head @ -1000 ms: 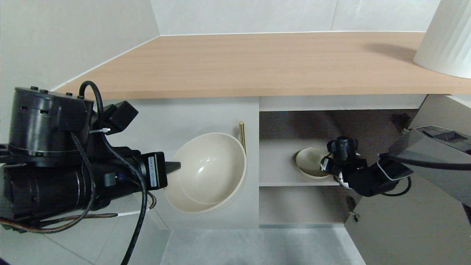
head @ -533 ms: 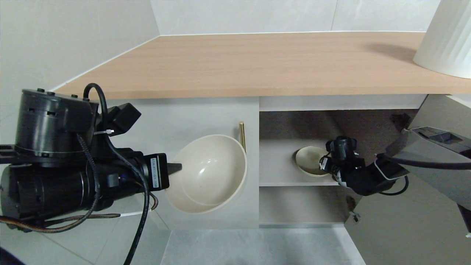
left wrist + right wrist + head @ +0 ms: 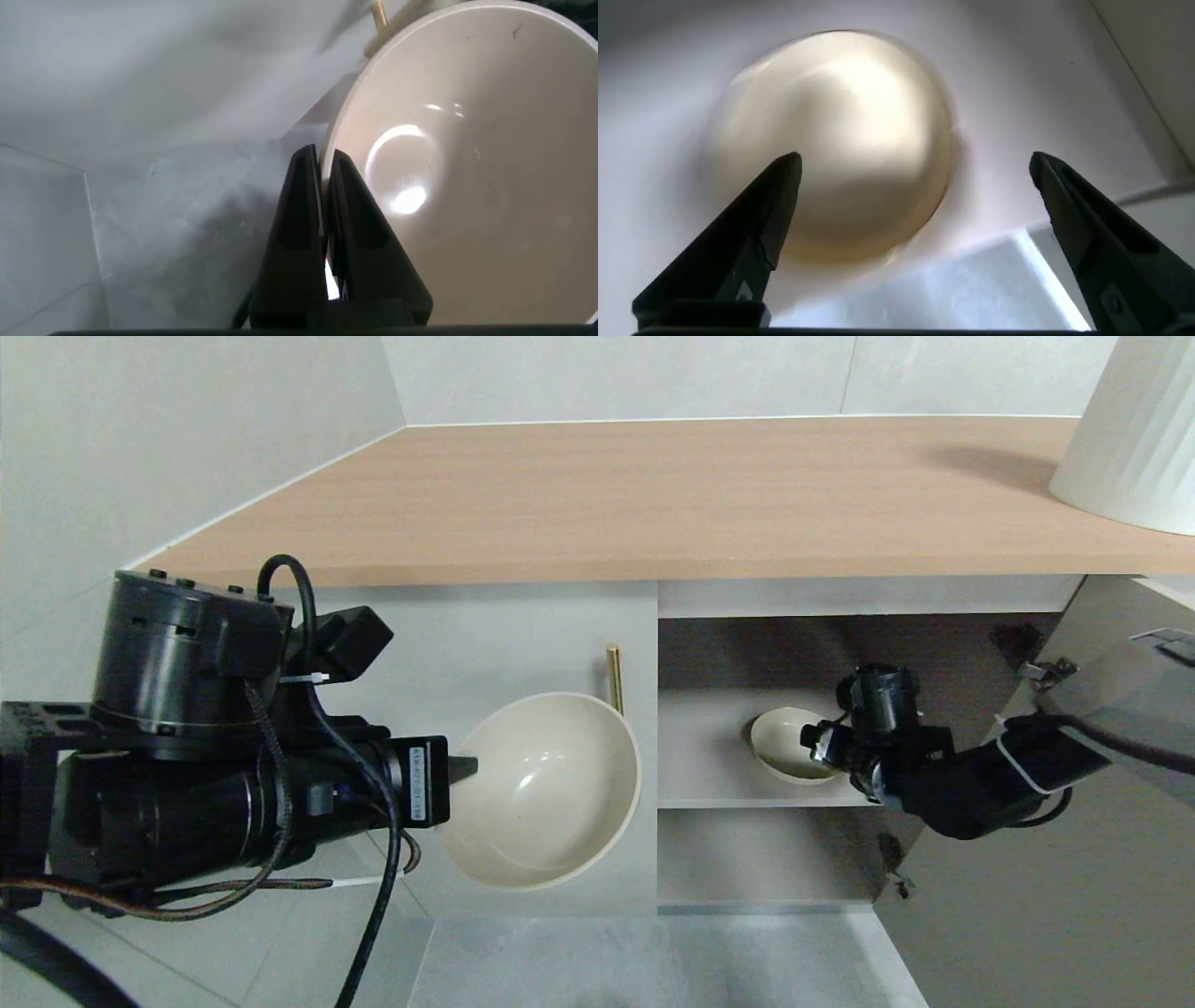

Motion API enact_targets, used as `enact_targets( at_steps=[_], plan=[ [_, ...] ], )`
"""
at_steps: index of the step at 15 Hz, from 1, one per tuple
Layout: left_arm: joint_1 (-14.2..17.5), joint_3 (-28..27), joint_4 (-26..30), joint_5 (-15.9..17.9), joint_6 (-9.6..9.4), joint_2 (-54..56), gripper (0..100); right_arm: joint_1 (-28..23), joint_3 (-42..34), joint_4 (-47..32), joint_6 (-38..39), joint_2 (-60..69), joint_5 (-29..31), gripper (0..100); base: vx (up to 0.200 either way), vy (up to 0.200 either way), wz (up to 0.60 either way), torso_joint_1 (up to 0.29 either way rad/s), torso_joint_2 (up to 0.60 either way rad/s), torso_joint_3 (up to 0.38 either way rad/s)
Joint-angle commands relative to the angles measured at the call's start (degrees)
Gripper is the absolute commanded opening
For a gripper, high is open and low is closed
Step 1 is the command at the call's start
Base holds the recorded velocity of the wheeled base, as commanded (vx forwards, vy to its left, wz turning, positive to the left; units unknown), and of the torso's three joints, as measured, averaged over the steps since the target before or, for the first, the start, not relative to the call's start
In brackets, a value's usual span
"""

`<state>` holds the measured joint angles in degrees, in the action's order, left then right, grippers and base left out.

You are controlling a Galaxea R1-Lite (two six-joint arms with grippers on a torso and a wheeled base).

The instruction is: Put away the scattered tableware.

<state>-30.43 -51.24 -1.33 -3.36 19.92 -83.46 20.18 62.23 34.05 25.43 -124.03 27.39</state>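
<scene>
The left hand [image 3: 323,163], clenched on the rim of the large bowl [image 3: 467,168], has advanced toward the cabinet [image 3: 766,854]; the right hand [image 3: 913,163], released, leaves the small bowl [image 3: 831,131] shelved.

Bright, even light; glare spots inside large bowl [image 3: 448,187]; cabinet recess [image 3: 747,653] dim, shadowed, detail perhaps lost.

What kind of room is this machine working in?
Most likely a kitchen, or a mock-up of one. There is a wooden countertop, an open cabinet below it with a small bowl on its shelf, and a large bowl pinched in the left gripper.
</scene>
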Motion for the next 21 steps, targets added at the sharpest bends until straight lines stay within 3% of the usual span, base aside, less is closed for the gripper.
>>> enact_targets(
  at_steps=[1, 2, 5, 7, 8, 13, 21],
  plan=[
    [-1.2, -0.7, 0.0, -0.1, -1.02, -2.1, 0, 4.2, -7.6, -1.8, -3.3, 13.2, -3.7, 100, 0.000, 0.000, 0.00, 0.000, 0.00, 0.000],
    [-3.7, -0.3, 0.0, -0.7, -3.75, -3.7, 0, 7.8, -11.1, -6.5, -5.7, 20.8, -7.3, 100, 0.000, 0.000, 0.00, 0.000, 0.00, 0.000],
    [-7.5, 0.3, -0.1, -4.5, -5.33, -6.9, 0, 13.0, -11.3, -17.2, -5.7, 28.9, -8.1, 100, 0.000, 0.000, 0.00, 0.000, 0.00, 0.000],
    [-11.8, 0.6, -4.3, -14.6, -5.77, -12.1, 0, 16.8, -11.1, -25.4, -5.8, 34.0, -11.3, 100, 0.000, 0.000, 0.00, 0.000, 0.00, 0.000],
    [-12.6, 1.3, -6.4, -16.9, -5.86, -13.8, 0, 18.3, -11.3, -26.6, -5.7, 35.1, -12.4, 100, 0.000, 0.000, 0.00, 0.000, 0.00, 0.000],
    [-16.2, 2.5, -10.4, -18.5, -5.77, -16.1, 0, 26.1, -14.0, -27.5, -5.8, 35.2, -12.6, 100, 0.000, 0.000, 0.00, 0.000, 0.00, 0.000],
    [-19.3, 2.4, -10.4, -19.7, -5.33, -15.6, 0, 29.0, -14.2, -26.5, -5.2, 29.0, -12.4, 100, 0.000, 0.000, 0.00, 0.000, 0.00, 0.000]
  ],
)
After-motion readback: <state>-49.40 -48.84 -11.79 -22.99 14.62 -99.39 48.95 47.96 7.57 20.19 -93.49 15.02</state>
